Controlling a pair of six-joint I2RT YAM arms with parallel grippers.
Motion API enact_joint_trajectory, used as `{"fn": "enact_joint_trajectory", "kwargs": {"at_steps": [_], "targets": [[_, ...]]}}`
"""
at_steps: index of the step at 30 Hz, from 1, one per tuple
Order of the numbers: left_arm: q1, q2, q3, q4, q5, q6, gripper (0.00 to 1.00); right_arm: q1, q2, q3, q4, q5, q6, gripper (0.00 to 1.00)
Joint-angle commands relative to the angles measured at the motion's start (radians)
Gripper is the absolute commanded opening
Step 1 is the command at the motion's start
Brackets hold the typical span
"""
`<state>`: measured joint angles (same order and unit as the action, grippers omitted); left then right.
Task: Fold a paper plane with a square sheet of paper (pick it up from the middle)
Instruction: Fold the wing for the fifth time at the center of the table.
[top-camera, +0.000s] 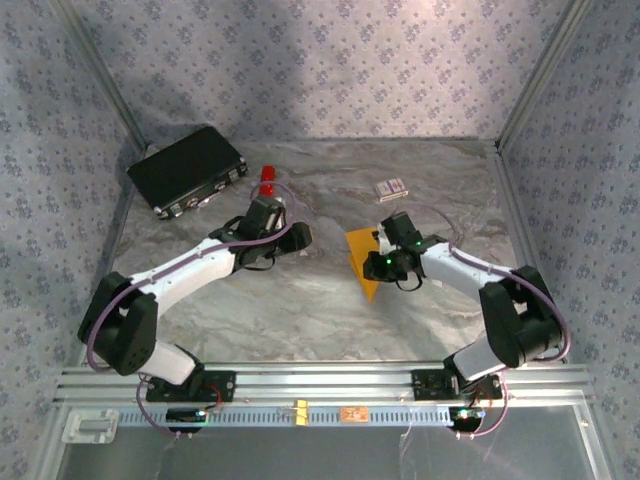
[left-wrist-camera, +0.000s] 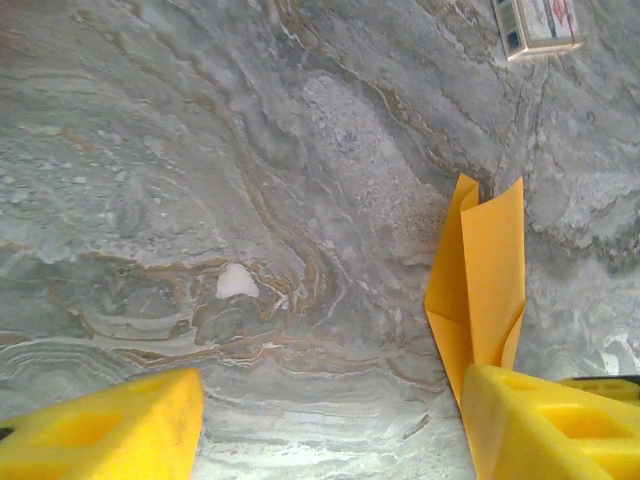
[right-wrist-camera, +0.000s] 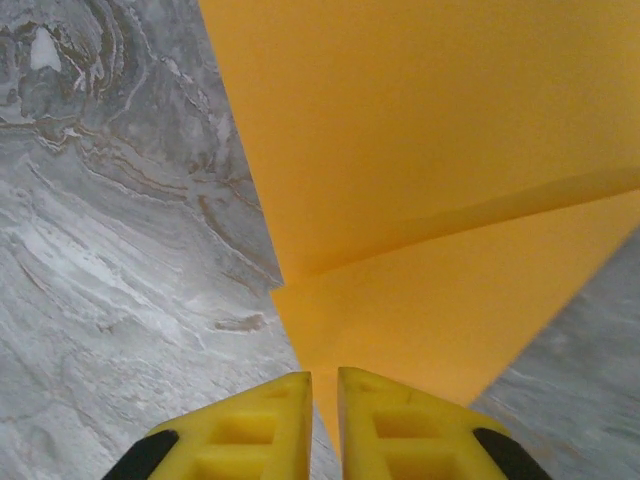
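The orange-yellow sheet of paper (top-camera: 362, 262) lies right of the table's middle, folded into a pointed wedge with a crease. In the right wrist view the paper (right-wrist-camera: 440, 200) narrows toward me and its tip runs between the yellow fingers. My right gripper (right-wrist-camera: 324, 385) is slightly open around that tip, and from above it (top-camera: 382, 264) sits at the paper's right edge. My left gripper (top-camera: 296, 238) hovers to the left of the paper, open. In its own view the left gripper (left-wrist-camera: 330, 400) has bare marble between the fingers, and the paper (left-wrist-camera: 485, 270) stands just beyond the right finger (left-wrist-camera: 545, 425).
A black case (top-camera: 188, 168) lies at the back left with a red cylinder (top-camera: 268, 178) beside it. A small white-and-red box (top-camera: 391, 187) (left-wrist-camera: 538, 25) sits at the back, behind the paper. Patterned walls close in the back and both sides.
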<state>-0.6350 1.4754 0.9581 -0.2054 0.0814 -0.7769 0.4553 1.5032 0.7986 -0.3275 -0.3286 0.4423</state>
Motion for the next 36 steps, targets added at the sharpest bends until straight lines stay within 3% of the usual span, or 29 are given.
{"fn": "enact_joint_trajectory", "kwargs": {"at_steps": [1, 12, 20, 25, 27, 32, 36], "targets": [[-0.015, 0.039, 0.033, 0.031, 0.076, 0.005, 0.65, -0.007, 0.051, -0.012, 0.064, -0.075, 0.049, 0.14], [-0.039, 0.109, 0.085, 0.041, 0.153, 0.015, 0.51, 0.035, 0.154, -0.031, 0.170, -0.083, 0.178, 0.13], [-0.039, 0.138, 0.097, 0.043, 0.169, -0.005, 0.41, 0.126, 0.170, -0.059, 0.304, 0.008, 0.475, 0.13], [-0.038, 0.148, 0.101, 0.049, 0.176, -0.028, 0.34, 0.161, 0.133, -0.135, 0.573, -0.010, 0.698, 0.11], [-0.037, 0.152, 0.108, 0.044, 0.183, -0.028, 0.31, 0.164, 0.098, -0.125, 0.563, -0.007, 0.698, 0.11], [-0.036, 0.162, 0.113, 0.056, 0.208, -0.040, 0.26, 0.114, -0.033, -0.112, 0.333, 0.101, 0.567, 0.10], [-0.046, 0.195, 0.134, 0.072, 0.255, -0.052, 0.21, 0.034, -0.092, -0.152, 0.269, 0.078, 0.494, 0.09]]}}
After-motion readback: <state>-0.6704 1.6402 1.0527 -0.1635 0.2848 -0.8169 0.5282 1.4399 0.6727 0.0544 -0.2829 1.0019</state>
